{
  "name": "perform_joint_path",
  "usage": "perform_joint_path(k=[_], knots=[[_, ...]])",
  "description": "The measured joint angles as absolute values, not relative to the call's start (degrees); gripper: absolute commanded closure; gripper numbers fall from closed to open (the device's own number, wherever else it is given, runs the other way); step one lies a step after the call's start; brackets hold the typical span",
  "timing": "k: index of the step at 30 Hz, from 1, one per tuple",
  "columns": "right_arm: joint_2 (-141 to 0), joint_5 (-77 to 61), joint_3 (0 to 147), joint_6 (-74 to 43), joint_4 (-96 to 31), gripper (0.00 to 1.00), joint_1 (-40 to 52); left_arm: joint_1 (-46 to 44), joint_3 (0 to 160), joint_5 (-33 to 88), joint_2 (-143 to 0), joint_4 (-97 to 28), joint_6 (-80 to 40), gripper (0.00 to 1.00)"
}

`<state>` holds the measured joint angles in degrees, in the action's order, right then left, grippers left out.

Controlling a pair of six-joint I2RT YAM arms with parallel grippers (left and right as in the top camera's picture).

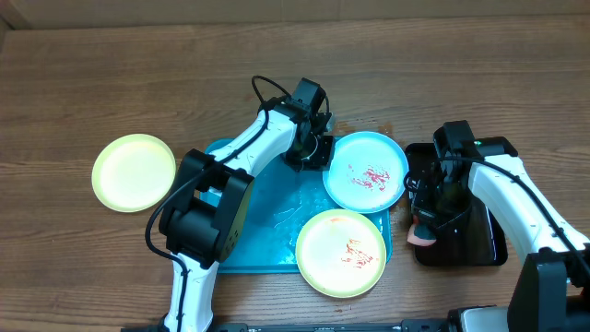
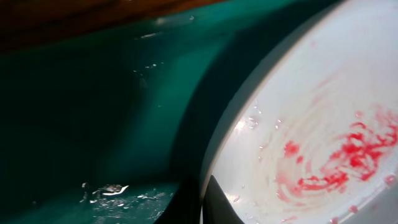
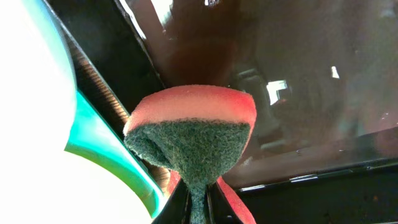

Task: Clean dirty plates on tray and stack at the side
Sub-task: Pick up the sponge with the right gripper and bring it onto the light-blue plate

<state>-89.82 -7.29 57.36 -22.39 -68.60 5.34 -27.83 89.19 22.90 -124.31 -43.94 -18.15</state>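
Blue plate (image 1: 367, 171) is pinched at its rim by the left gripper (image 1: 316, 152), jaws closed on it. Right gripper (image 3: 198, 198) is clamped on a sponge (image 3: 193, 134); it hangs over the black tray (image 1: 484, 247).

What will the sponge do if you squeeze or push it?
The sponge will probably squash: the right pincer has pinched it into a fold, so it looks soft. It likely weighs little, hanging from that small pinch. Its green scrubby face seems rough, so it shouldn't slip easily.
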Motion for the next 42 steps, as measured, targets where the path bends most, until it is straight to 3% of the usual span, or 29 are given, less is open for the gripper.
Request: perform_joint_path(k=[15,23,31,42], knots=[[-89.8,-7.3,57.4,-21.5,-68.2,0.96,5.3,-24.2,89.7,14.2,-123.6,-53.3,-21.4,0.96],[-89.8,-14.4,61.2,-11.5,-65.5,0.96,5.6,-23.0,89.7,6.8,-122.6,-56.7,-22.5,0.96],[-89.8,-26.8,65.6,-7.1,-51.4,0.96,14.8,-22.8,89.7,6.0,-122.5,-56.8,-21.4,0.96],[-99.0,-35.4,65.6,-22.8,-25.6,0.96,31.3,-17.1,89.5,12.8,-122.5,-54.7,-18.4,0.96]])
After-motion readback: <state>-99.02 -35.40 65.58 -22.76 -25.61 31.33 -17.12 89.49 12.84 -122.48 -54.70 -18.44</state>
